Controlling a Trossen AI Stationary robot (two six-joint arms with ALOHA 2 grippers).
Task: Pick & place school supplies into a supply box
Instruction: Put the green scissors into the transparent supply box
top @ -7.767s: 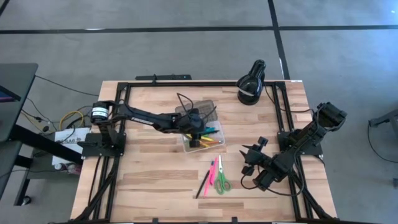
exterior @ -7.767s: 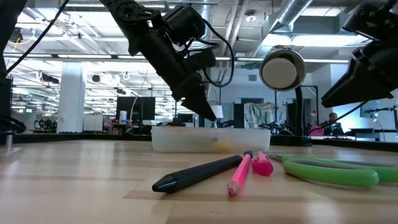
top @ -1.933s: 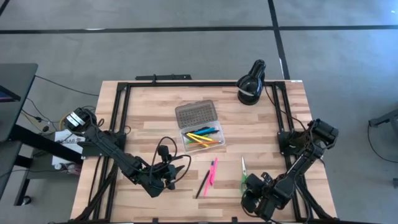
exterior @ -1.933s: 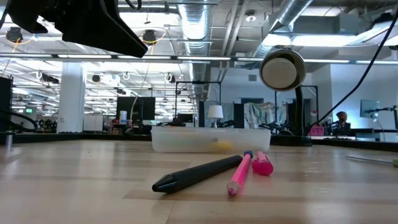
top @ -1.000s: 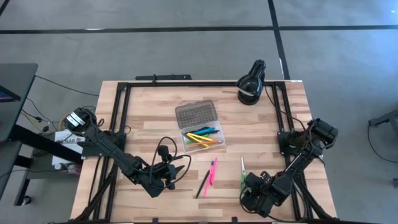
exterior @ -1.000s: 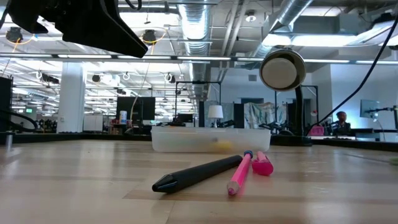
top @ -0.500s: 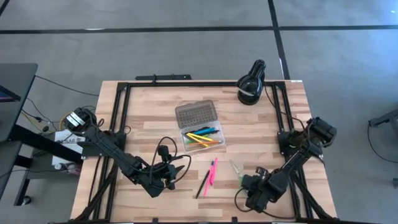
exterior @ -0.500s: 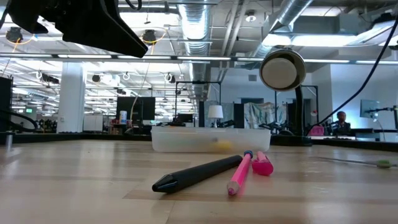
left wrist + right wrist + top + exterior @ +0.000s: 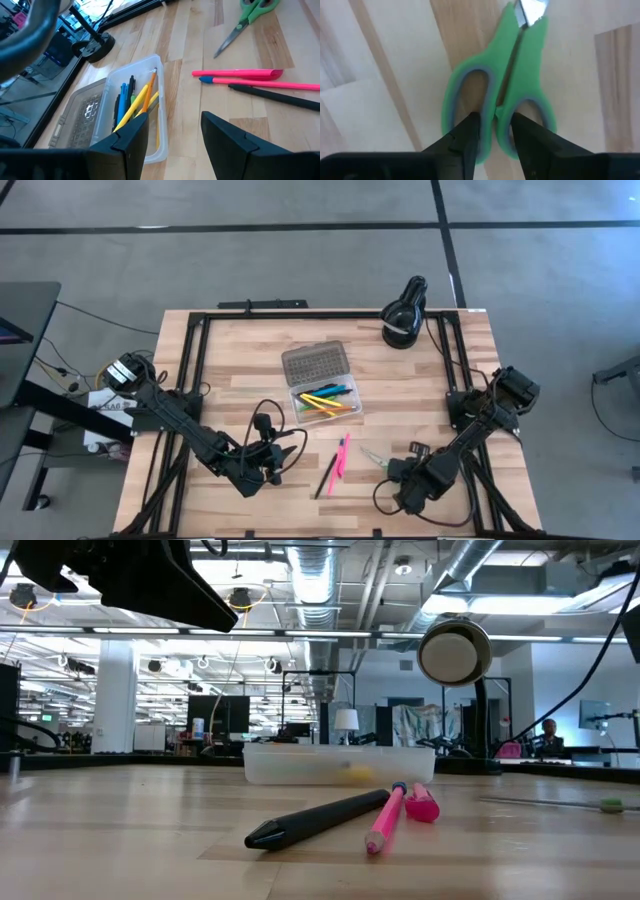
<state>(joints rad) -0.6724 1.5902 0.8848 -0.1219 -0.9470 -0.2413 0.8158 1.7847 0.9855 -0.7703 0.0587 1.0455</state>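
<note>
The green-handled scissors [image 9: 372, 457] lie flat on the table at the near right, blades pointing far-left; the low view shows them as a thin strip [image 9: 560, 803]. My right gripper [image 9: 393, 470] points down on their handles and is shut on them. A pink pen [image 9: 343, 452] and a dark pen [image 9: 328, 475] lie side by side to the left. The clear supply box [image 9: 322, 392] stands mid-table holding several pens, its grey lid [image 9: 313, 363] open toward the far side. My left gripper [image 9: 290, 450] hovers open at the near left, facing the box [image 9: 130, 105]. My right gripper comes from above, one finger [image 9: 470, 132] in each handle loop. It pinches the two inner bars [image 9: 496, 107] where the loops meet. The scissors lie flat on the table.
A black round lamp [image 9: 403, 315] stands at the far right corner. A black frame [image 9: 300, 313] runs around the table's edges. Bare wood lies between the box and the pens.
My right gripper has rolled about its own axis and moved down and toward the table's near edge. The scissors have turned flat on the table with it: the blades pointed at the far edge and now slant far-left, toward the pink pen.
</note>
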